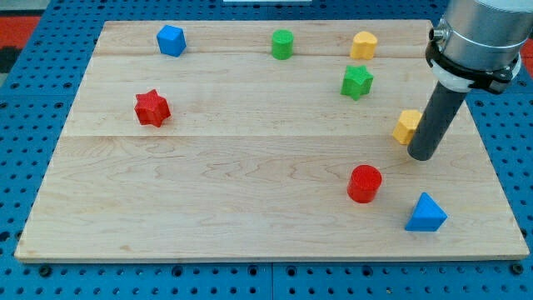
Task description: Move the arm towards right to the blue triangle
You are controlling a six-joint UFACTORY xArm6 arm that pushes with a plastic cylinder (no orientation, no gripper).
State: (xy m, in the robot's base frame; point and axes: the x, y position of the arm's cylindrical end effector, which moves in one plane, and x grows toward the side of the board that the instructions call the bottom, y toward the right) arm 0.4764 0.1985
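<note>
The blue triangle (426, 213) lies near the view's bottom right of the wooden board (208, 183). My tip (422, 156) is the lower end of the dark rod that comes down from the view's top right. It stands above the blue triangle in the view, a short gap apart. The tip is right beside a yellow block (406, 126), which the rod partly hides. A red cylinder (364, 183) sits to the left of the blue triangle and below-left of the tip.
A green star (356, 81), a yellow block (363, 45) and a green cylinder (282, 43) lie along the view's top. A blue block (171, 40) is at top left. A red star (152, 108) is at the left. The board rests on a blue pegboard (33, 100).
</note>
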